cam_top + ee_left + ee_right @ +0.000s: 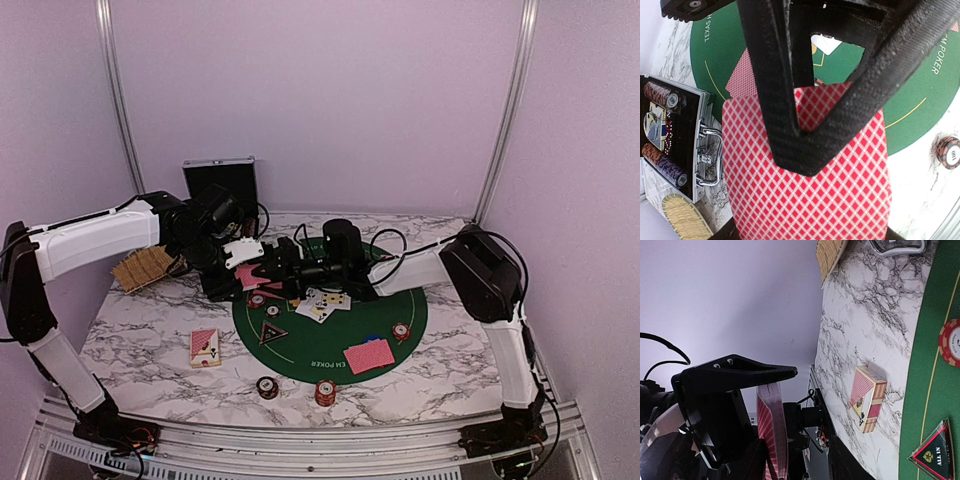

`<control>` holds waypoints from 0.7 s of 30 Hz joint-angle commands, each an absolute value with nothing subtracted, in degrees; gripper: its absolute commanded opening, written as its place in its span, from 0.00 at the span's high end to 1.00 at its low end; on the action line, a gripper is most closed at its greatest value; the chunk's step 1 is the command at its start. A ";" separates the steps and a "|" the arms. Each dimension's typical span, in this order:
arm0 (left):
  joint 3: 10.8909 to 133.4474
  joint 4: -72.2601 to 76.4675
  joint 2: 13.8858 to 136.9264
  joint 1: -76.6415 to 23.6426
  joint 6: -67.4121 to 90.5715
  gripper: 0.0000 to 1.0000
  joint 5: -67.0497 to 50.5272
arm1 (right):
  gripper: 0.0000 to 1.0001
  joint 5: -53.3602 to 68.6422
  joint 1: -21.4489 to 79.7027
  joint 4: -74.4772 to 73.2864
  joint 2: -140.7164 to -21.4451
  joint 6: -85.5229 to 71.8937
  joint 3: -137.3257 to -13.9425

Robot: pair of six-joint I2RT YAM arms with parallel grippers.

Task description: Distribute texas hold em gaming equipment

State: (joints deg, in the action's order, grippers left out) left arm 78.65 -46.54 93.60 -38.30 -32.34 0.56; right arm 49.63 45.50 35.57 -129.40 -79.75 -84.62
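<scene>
Holding red-backed card deck (840,190), clamped tight in left gripper (238,268) above green mat (400,300) far-left rim: light, slick, flexible, probably fans easily, best pinched by one edge; right gripper (272,268) at deck, grip cannot be told.

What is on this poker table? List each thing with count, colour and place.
felt mat: one, green, table centre
case: one, silver, black lining, open, back left
woven pad: one, tan, table's left
card box: one, red, marble left of mat
triangular marker: one, black, mat's left
face-up cards: few, white, mid-mat
red-backed card: at least one, mat's near side
chips: five spots, red-white or dark, three on mat, two on marble
card stack: one, red-backed, held up
left end effector: black, closed on stack
right end effector: black, closing on stack
</scene>
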 commanded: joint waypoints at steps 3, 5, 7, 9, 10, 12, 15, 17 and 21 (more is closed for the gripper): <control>79.23 -46.85 92.59 -38.20 -31.95 1.00 0.38 | 0.66 49.05 44.26 33.95 -126.18 -77.96 -83.34; 79.36 -46.84 92.76 -38.23 -31.86 1.00 0.32 | 0.69 49.12 44.07 35.23 -125.84 -78.68 -83.17; 79.38 -46.85 92.88 -38.23 -31.82 1.00 0.34 | 0.73 49.08 43.91 36.36 -125.50 -79.55 -83.06; 79.41 -46.85 92.87 -38.21 -31.82 1.00 0.35 | 0.75 49.02 43.75 36.62 -125.13 -79.77 -82.97; 79.37 -46.85 92.85 -38.23 -31.86 1.00 0.37 | 0.76 48.95 43.72 36.69 -125.00 -79.80 -82.97; 79.37 -46.85 92.90 -38.23 -31.90 1.00 0.42 | 0.77 48.91 43.60 36.89 -124.81 -79.95 -82.88; 79.23 -46.85 92.90 -38.23 -31.90 1.00 0.44 | 0.81 48.92 43.39 37.42 -124.72 -80.40 -82.65; 79.18 -46.85 92.90 -38.23 -31.82 1.00 0.41 | 0.83 49.02 43.30 38.42 -124.59 -81.02 -82.25; 78.98 -46.85 92.81 -38.23 -31.90 1.00 0.52 | 0.92 48.74 43.15 38.63 -123.87 -80.98 -81.79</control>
State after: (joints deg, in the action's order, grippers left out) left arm 78.65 -46.59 93.60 -38.30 -32.29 0.54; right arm 49.39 43.68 36.62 -126.56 -80.55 -82.15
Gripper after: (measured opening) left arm 0.641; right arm 0.125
